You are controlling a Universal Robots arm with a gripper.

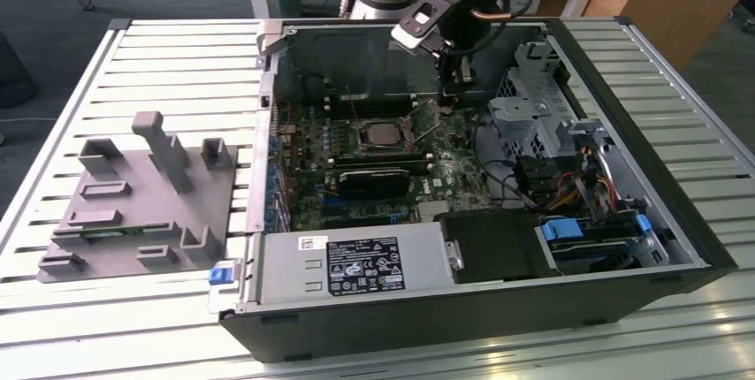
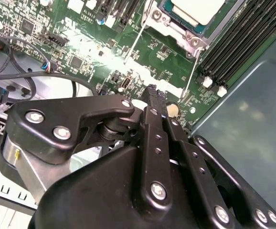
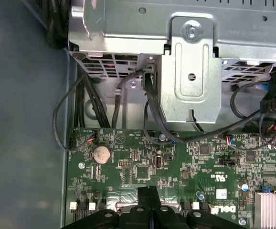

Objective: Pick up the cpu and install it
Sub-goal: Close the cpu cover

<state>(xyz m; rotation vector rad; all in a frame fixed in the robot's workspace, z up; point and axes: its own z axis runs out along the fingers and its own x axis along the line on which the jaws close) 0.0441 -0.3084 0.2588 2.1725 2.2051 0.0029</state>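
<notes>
One cpu point(image 1: 380, 133) is seated in the socket point(image 1: 380, 148), to the exterior view's left of the gripper point(image 1: 451, 93). In the second wrist view its silvery top lies flat. A lever point(image 2: 191, 71) could be snagged by the fingers point(image 2: 152, 102), pressed together, empty. In the first wrist view the board point(image 3: 138, 167) could be scraped.
</notes>
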